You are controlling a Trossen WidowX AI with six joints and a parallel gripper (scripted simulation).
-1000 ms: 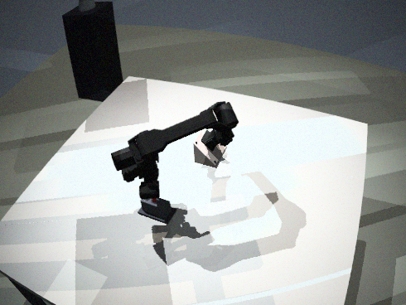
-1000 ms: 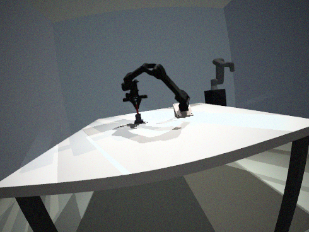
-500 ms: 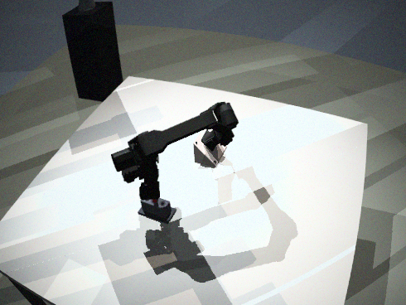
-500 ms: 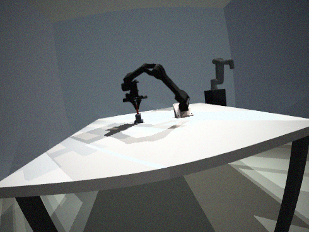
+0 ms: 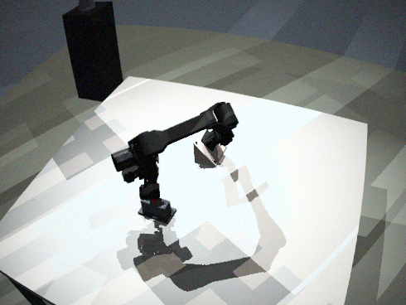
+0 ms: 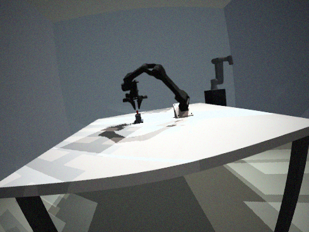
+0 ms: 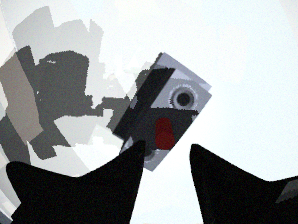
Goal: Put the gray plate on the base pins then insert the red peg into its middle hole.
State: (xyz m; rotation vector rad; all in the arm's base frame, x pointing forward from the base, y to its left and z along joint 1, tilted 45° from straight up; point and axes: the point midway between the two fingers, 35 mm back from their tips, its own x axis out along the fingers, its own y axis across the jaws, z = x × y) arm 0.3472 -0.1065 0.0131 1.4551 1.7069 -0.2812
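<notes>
With my end effector spread and pinching nothing, I see the red peg standing in the gray plate's middle, and I judge it stiff, light and perhaps slippery, best gripped squarely near its top if it needs reseating.

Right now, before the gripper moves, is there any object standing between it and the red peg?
No, nothing visible stands between them. The gripper is open, and its fingers are just above the red peg. The wrist view shows the peg's top uncovered.
</notes>
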